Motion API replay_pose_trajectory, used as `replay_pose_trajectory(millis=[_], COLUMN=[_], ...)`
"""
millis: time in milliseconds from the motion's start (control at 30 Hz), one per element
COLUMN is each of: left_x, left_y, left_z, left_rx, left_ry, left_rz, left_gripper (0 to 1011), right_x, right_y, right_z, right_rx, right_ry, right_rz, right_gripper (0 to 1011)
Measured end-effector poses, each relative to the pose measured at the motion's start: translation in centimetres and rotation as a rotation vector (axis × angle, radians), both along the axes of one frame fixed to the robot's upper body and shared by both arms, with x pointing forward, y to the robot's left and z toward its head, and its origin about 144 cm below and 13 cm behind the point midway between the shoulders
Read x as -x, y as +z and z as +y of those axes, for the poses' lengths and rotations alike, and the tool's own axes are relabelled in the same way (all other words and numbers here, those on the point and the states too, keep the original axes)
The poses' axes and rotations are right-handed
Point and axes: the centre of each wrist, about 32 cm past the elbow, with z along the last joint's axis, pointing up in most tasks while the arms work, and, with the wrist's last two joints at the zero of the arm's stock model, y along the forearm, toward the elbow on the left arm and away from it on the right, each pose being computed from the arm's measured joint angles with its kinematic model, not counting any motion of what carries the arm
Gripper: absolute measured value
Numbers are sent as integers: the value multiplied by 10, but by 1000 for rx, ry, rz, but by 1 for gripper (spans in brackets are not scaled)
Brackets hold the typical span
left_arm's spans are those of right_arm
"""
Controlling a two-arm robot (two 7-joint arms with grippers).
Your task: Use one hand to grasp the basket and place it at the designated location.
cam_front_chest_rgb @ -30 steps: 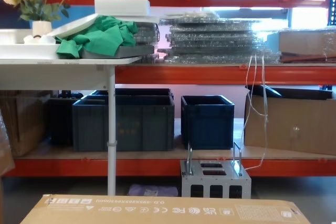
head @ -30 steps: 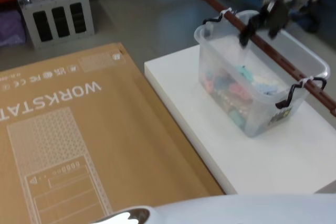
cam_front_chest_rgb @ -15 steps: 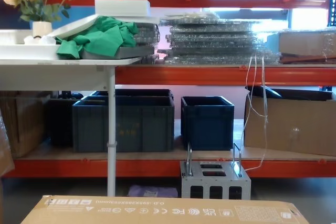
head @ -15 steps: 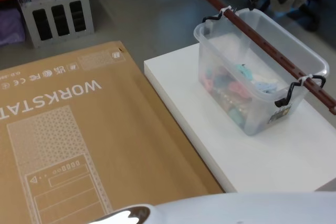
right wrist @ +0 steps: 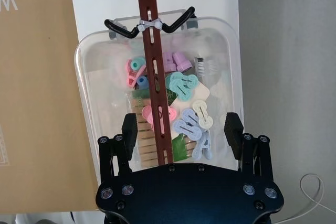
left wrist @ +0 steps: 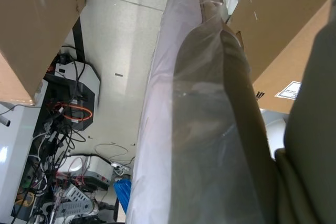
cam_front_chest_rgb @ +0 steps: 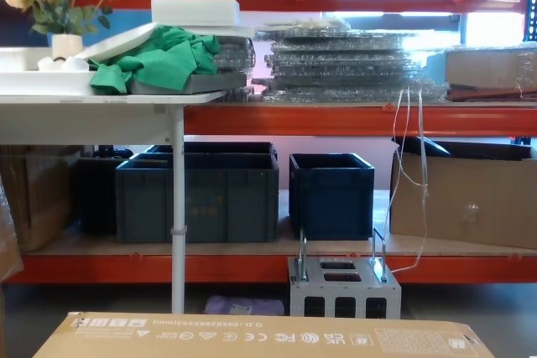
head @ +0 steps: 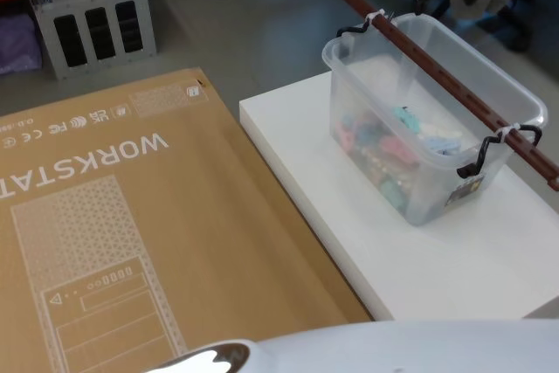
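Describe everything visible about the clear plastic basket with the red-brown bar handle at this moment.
The clear, slightly translucent plastic basket is rectangular with a rounded rim and stands upright on a white platform, beside a brown cardboard sheet. A long, slotted red-brown bar handle runs lengthwise over its open top, fastened by white ties to black wire hooks at both ends. Inside lie pastel plastic clips and wooden pegs. The right gripper hovers above it, open, touching nothing.
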Motion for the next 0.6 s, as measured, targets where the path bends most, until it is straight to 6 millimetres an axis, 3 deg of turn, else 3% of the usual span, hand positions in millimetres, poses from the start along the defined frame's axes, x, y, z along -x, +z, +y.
replay_pose_trajectory(millis=[600], left_x=[0], left_y=[0], left_z=[0], left_rx=[0], left_ry=[0], left_rz=[0], left_gripper=[0], right_x=[0], right_y=[-1], right_z=[0], right_rx=[1], right_ry=[0], right_rz=[2], right_gripper=[1001])
